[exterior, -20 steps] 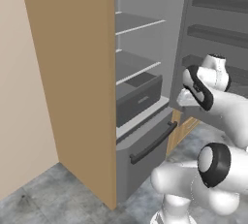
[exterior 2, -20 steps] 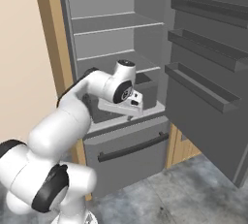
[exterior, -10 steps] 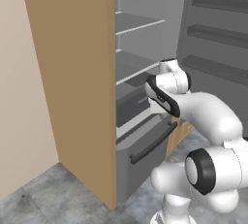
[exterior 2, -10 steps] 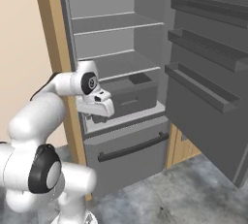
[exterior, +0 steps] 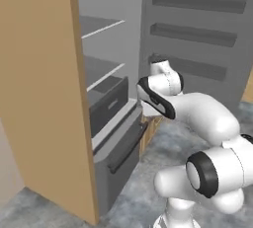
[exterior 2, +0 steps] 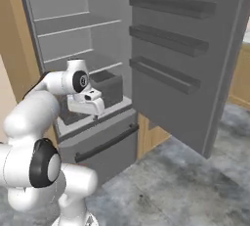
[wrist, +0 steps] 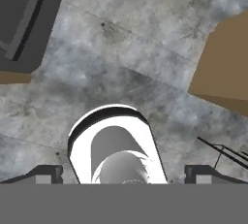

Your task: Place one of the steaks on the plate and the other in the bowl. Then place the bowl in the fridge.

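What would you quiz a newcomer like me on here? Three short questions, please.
1. True or false: the fridge has its door shut.
2. How many racks does the door carry? A: two. B: three. C: five.
3. Fill in the blank: the gripper points down at the floor, its jaws standing ___ with nothing between them.

Key: 1 false, the door is swung wide open. 2 B. 3 open.
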### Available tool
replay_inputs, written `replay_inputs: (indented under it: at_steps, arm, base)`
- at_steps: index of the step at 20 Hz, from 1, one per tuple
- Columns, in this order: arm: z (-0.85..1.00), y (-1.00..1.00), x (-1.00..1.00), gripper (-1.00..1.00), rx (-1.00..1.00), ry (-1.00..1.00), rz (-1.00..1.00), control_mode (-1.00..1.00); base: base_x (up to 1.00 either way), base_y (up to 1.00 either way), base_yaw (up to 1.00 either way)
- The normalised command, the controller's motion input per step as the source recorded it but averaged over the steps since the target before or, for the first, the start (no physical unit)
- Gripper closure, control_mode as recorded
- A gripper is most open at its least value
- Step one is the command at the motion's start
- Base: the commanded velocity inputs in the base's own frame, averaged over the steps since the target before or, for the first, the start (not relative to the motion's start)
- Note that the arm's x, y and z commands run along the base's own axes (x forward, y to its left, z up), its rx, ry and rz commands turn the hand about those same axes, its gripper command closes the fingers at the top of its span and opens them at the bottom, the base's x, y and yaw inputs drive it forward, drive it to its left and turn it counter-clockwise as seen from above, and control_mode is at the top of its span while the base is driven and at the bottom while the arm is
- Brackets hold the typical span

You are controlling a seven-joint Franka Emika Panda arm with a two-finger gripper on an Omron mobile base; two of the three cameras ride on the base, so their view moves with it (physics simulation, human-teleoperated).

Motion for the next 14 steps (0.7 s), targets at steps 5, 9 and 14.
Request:
replay_inputs:
  at_steps: [5, 9, 14]
  arm:
    - [0.00, 0.00, 0.00, -1.00, 0.00, 0.00, 0.00, 1.00]
    - [0.00, 0.00, 0.00, -1.00, 0.00, 0.00, 0.00, 1.00]
    - [0.00, 0.00, 0.00, -1.00, 0.00, 0.00, 0.00, 1.00]
  base:
    - [0.00, -0.34, -0.72]
    - [-0.39, 0.06, -0.71]
    - [-0.85, 0.06, -0.64]
